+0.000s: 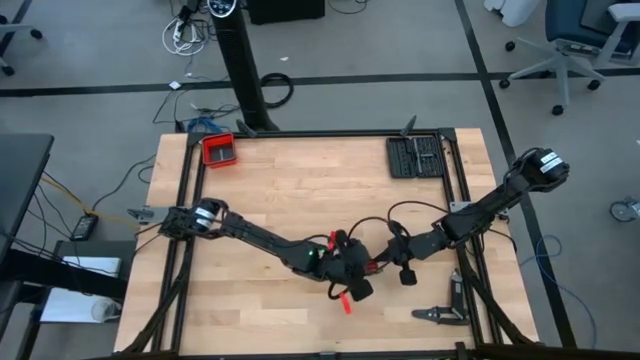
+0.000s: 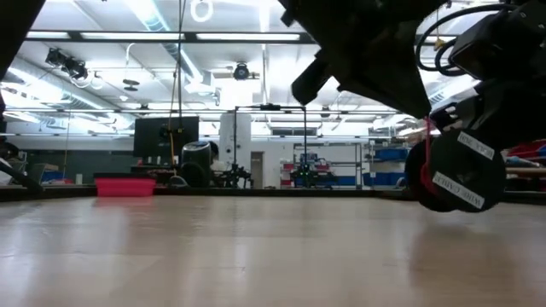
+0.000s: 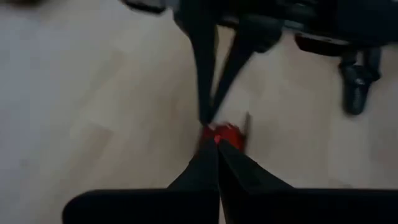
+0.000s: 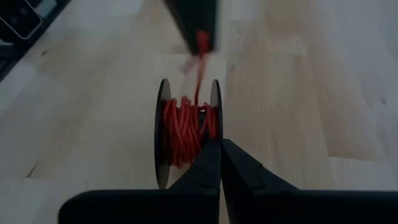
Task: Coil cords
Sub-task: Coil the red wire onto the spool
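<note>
A pale butcher-block table [image 1: 300,190] in an open lab with office chairs and floor cables carries 2 dark arms meeting near its front edge. The right gripper [image 4: 219,144], fingers pressed together, pinches the rim of a small black spool [image 4: 186,134] wound with thin red cord [image 4: 185,127]; the spool hangs clear of the wood, its 2 flat discs upright and labelled on the side. The left gripper [image 3: 217,144] is likewise closed, nipping the cord's free end just beside the spool, so a short strand runs taut between them. The cord looks light, limp and springy, its uneven turns glossy and likely to slip or unwind if tension drops; the spool's hard flanges are probably the safer grip, the loose end the place to guide. A red rectangular tray [image 1: 219,150] and a black tool case [image 1: 414,156] sit along the far edge, well apart.
</note>
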